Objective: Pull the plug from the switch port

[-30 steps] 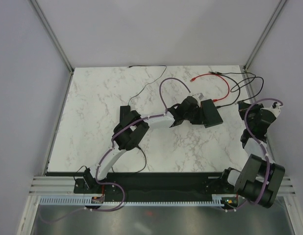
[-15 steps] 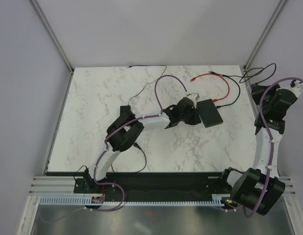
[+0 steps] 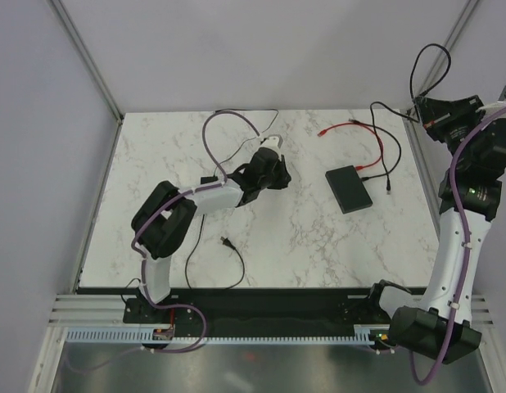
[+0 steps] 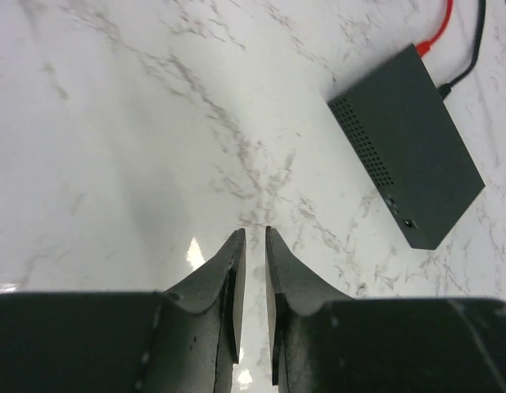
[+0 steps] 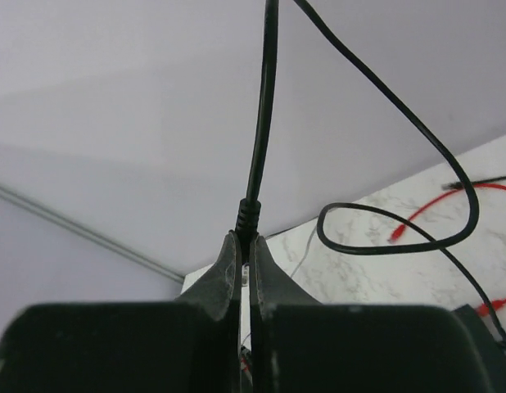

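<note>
The flat black switch box [image 3: 349, 188] lies on the marble table, right of centre; it also shows in the left wrist view [image 4: 408, 147]. A red cable [image 3: 376, 141] and a black lead [image 4: 464, 61] reach its far edge. My right gripper [image 3: 422, 110] is raised high by the back right corner, shut on the black plug [image 5: 246, 214] of a black cable [image 5: 265, 98] that loops upward. My left gripper [image 3: 279, 173] hovers left of the box, well apart from it. In the left wrist view it [image 4: 253, 233] holds nothing, only a narrow slit between its fingers.
A thin black wire [image 3: 230, 260] with a small plug lies near the front left. Another thin wire [image 3: 246, 112] runs along the back edge. A loose black cable end [image 3: 390, 193] lies right of the box. Frame posts stand at both back corners.
My left gripper drew back to the left, off the box. My right arm rose up and back, carrying the black plug and cable away from the box.
</note>
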You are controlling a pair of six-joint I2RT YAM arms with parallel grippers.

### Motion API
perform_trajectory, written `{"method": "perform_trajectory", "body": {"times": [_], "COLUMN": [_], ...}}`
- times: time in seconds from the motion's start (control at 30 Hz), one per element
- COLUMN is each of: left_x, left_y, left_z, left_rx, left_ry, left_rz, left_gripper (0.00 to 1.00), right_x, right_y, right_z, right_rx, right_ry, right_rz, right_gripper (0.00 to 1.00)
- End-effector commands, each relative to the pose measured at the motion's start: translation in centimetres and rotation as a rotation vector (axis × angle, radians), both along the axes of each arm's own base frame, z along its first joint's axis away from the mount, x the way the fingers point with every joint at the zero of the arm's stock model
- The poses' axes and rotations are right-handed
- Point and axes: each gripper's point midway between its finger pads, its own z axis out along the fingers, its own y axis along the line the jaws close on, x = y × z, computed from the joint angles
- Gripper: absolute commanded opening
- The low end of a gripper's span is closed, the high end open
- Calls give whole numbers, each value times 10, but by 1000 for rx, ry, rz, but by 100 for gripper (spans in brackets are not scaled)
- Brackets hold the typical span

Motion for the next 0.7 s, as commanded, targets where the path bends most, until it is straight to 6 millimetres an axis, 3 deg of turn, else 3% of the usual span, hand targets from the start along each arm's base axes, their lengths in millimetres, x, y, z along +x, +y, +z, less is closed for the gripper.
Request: {"method": "perform_trajectory", "body": {"times": [0.0,0.07,0.1,0.2,0.23,0.27,0.37,0.47,0.5,0.63,0.67], "left_x": [19,23,23,31,32,30,21,7,3,-11,-14], "left_y": [36,63,74,122,139,153,195,224,230,252,258], "left_z": [59,60,75,78,96,94,122,150,156,176,180], "left_rx": [3,21,4,27,10,26,49,68,73,54,53], "left_ry": [-171,-175,-194,-204,-230,-227,-274,-341,-357,-409,-421], "left_rz": [115,162,179,288,323,352,449,526,539,606,624], "left_gripper": [23,23,23,25,25,25,26,29,30,33,33], "right_x": [-39,-48,-56,-70,-73,-75,-70,-51,-46,-25,-14], "right_y": [50,65,76,98,104,109,123,147,170,212,217], "right_z": [59,65,71,79,82,82,63,25,11,-27,-44], "right_rx": [-29,-19,-4,38,49,60,89,118,125,82,71], "right_ry": [-128,-143,-157,-179,-196,-202,-174,-93,-55,29,68], "right_rz": [158,213,251,331,354,376,406,461,529,563,547], "right_gripper": [0,0,0,0,0,0,0,0,0,0,0]}}
